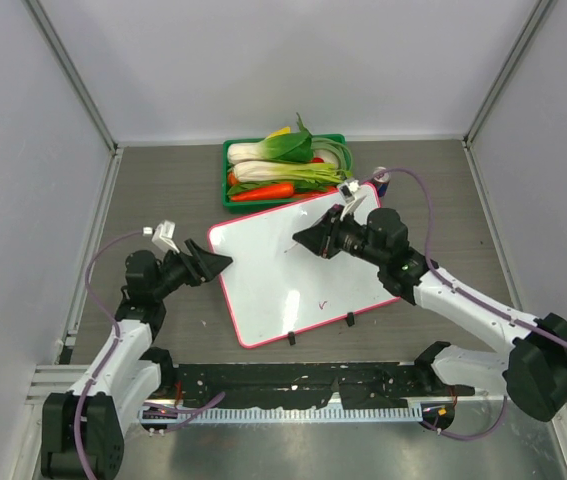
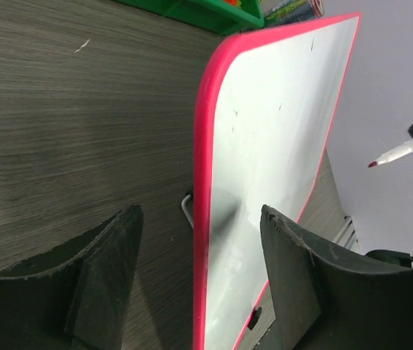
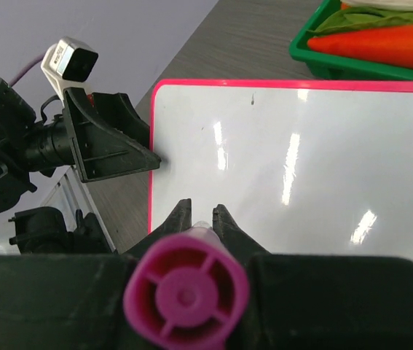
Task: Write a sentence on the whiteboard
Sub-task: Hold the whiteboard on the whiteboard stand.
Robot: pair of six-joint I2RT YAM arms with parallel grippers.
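Observation:
The whiteboard [image 1: 283, 275] stands at a slant on the table, glossy white with a pink-red frame; it also shows in the left wrist view [image 2: 279, 146] and the right wrist view [image 3: 323, 146]. No sentence shows on it, only a tiny purple tick [image 1: 323, 301] and a few specks. My left gripper [image 1: 225, 262] is open and empty; in its own view [image 2: 200, 219] the jaws straddle the board's left frame edge. My right gripper [image 1: 301, 240] is shut on a magenta marker [image 3: 186, 295], held just above the board's upper middle. The marker tip [image 2: 403, 152] is off the surface.
A green tray [image 1: 231, 150] of vegetables stands right behind the board's far edge. A small purple-blue object [image 1: 383, 178] sits beside the tray's right end. Two black clips [image 1: 349, 320] are on the board's near edge. Grey walls enclose the table.

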